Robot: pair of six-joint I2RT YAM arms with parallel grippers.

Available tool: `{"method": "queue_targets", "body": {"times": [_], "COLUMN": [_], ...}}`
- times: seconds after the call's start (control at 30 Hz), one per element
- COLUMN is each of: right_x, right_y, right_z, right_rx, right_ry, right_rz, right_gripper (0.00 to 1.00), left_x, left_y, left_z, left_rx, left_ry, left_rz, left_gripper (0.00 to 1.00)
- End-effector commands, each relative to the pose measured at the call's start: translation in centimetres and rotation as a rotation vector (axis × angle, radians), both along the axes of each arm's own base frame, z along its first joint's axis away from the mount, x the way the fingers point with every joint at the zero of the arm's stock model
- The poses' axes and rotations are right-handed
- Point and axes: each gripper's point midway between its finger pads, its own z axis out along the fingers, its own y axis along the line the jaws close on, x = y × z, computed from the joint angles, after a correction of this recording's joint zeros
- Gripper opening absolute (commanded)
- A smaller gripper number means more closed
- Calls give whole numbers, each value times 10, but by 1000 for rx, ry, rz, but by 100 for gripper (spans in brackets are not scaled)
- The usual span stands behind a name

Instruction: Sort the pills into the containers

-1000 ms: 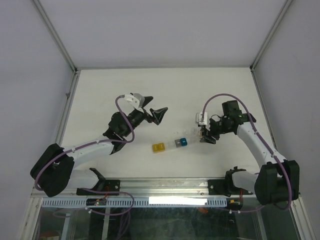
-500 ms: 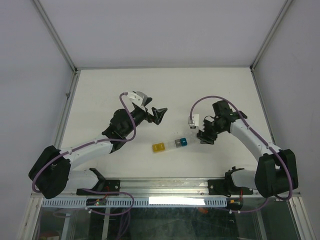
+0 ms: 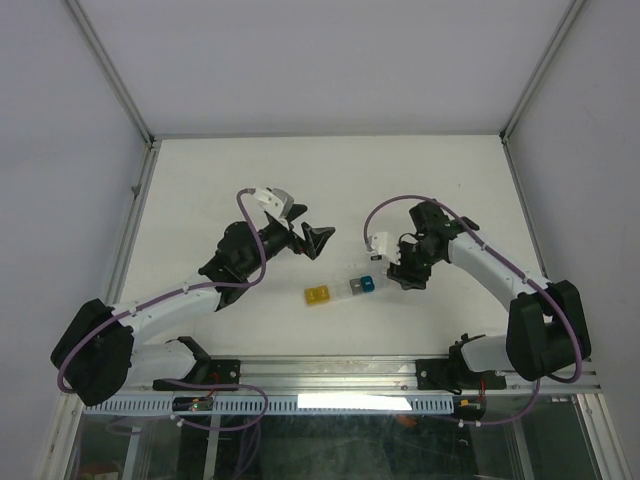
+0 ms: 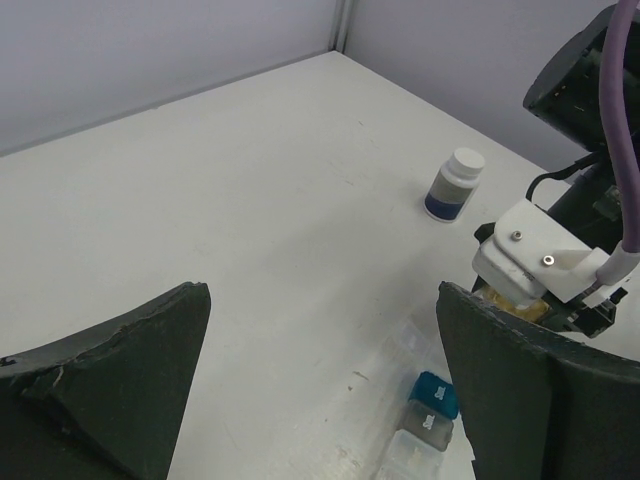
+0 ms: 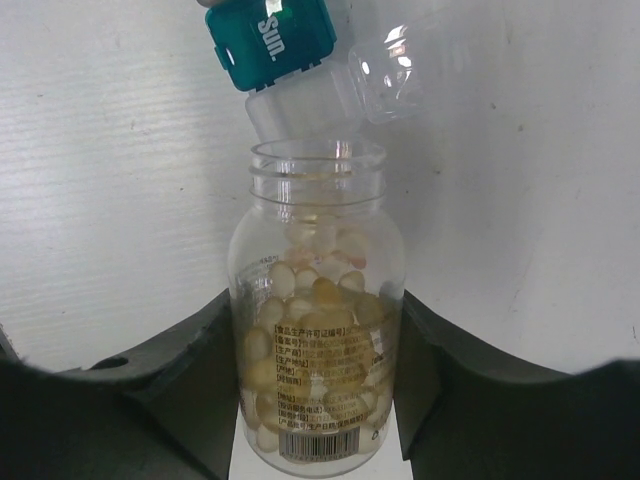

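Note:
The containers form a short strip on the table: a yellow one [image 3: 317,295], a clear one [image 3: 356,286] and a blue one [image 3: 367,283]. My right gripper [image 3: 402,268] is shut on a clear vial [image 5: 315,370] full of tan pills [image 5: 328,296]. The vial is uncapped. Its mouth [image 5: 316,165] points at an open clear compartment [image 5: 298,108], just beside the blue lid marked "Sun." [image 5: 272,40]. My left gripper [image 3: 312,240] is open and empty, above the table behind the strip. In its wrist view the gripper [image 4: 322,295] frames the blue compartment [image 4: 435,390].
A small dark bottle with a white cap [image 4: 455,185] stands on the table beyond the strip. A clear flipped-open lid [image 5: 395,68] lies beside the open compartment. Metal rails run along the table's left edge [image 3: 135,215] and right edge [image 3: 522,195].
My right gripper has lowered the vial at the blue end of the strip. My left gripper has dropped slightly toward the strip.

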Motion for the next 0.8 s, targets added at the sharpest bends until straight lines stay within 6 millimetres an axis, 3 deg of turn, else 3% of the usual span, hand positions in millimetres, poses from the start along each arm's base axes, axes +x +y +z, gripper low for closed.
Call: {"method": "queue_targets", "body": {"times": [0.0, 0.77], "right_x": [10, 5], "right_y": [0, -9], "right_z": [10, -6], "right_rx": [-25, -108], "right_ry": [-40, -12], "right_rz": [-18, 16], "right_gripper": [0, 0], "left_x": [-8, -9], "left_y": [-9, -8], "left_z": [9, 5], "left_rx": [-26, -35], "left_ry": [-16, -11], "left_rz": [-54, -56], "left_gripper": [99, 99]}}
